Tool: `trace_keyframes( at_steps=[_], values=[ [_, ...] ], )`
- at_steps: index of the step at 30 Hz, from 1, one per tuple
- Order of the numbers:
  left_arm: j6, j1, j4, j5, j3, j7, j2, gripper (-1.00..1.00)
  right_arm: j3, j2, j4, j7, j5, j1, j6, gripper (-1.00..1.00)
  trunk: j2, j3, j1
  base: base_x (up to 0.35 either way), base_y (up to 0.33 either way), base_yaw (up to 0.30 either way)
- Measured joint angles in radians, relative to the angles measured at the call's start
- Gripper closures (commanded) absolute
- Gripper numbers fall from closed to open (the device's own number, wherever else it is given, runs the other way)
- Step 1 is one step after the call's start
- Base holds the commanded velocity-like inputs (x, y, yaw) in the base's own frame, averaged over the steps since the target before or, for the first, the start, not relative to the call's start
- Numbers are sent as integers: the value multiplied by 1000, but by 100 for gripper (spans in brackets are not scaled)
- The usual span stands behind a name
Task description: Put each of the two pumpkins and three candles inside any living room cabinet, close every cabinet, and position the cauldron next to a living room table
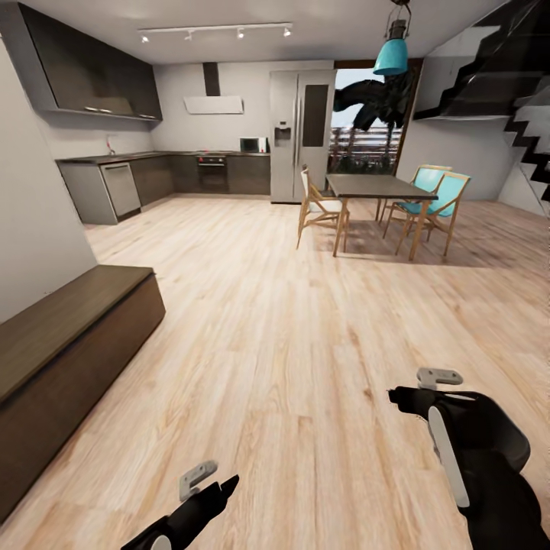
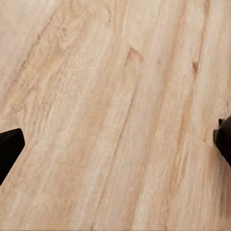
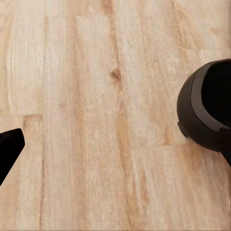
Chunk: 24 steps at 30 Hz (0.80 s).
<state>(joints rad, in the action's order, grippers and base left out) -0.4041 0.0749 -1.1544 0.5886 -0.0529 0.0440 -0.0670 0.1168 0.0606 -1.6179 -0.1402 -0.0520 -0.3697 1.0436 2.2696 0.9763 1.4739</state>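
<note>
Nearest the lens, low in the head view: left claw (image 1: 218,487), black, above the pale plank floor (image 1: 290,344). In the left wrist view, 2 fingers (image 2: 9,147) spread wide at opposite edges, released, only floorboards between. Further up on the other side: right claw (image 1: 400,397), on a black arm with a white stripe. In the right wrist view, fingers (image 3: 8,144) likewise parted, released, gripping nothing. Beside them a dark round-edged body (image 3: 199,108) (cannot tell what).

Cabinet (image 1: 69,336) along the left wall: long, low, dark brown, flat top bare, front apparently shut. Well apart from both claws.

Further back on the right: dark-topped dining table (image 1: 378,186) on wooden legs, ringed by 3 chairs (image 1: 431,200) (2 of them teal-seated). Teal pendant lamp (image 1: 391,55) overhead. Behind: steel fridge (image 1: 302,134), grey kitchen units (image 1: 122,187) and an oven. Black staircase (image 1: 504,72) at upper right.
</note>
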Motion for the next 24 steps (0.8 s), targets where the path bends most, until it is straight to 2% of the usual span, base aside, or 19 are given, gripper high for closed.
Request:
trace_keyframes(
  at_steps=[5,8,12,14,16,19,20,23,24],
  values=[
    [-1,0,3,1,-1,3,0,-100,2,17,-1,32,-3,-1,0,-100,0,0,0,186,-295,-3],
    [-7,0,7,5,-1,9,-1,-100,3,25,-1,48,-4,-2,-79,-100,0,0,0,207,-289,-18],
    [-15,4,3,5,1,11,-1,-100,1,27,-1,52,-3,-2,-113,-100,0,0,0,222,-279,-166],
    [-85,62,4,6,7,4,7,-100,1,30,-1,58,-2,-10,-83,-100,0,0,0,225,-275,-279],
    [-130,93,3,5,8,0,7,-100,1,30,-1,59,-2,-20,-50,-100,0,0,0,224,-276,-288],
    [-210,181,1,5,8,-46,4,-100,2,31,-1,60,-2,-38,0,-100,0,-1,0,223,-277,-295],
    [-226,209,1,4,6,-75,2,-100,3,31,-1,60,-2,-42,0,-100,0,-1,0,219,-280,-298],
    [-241,241,0,1,3,-115,-4,-100,3,31,-1,60,-2,-44,0,-100,0,-2,0,208,-287,-299],
    [-249,263,0,1,-8,-150,-24,-100,2,30,-1,60,-1,-44,0,-100,0,-3,0,196,-293,-300]
  ],
)
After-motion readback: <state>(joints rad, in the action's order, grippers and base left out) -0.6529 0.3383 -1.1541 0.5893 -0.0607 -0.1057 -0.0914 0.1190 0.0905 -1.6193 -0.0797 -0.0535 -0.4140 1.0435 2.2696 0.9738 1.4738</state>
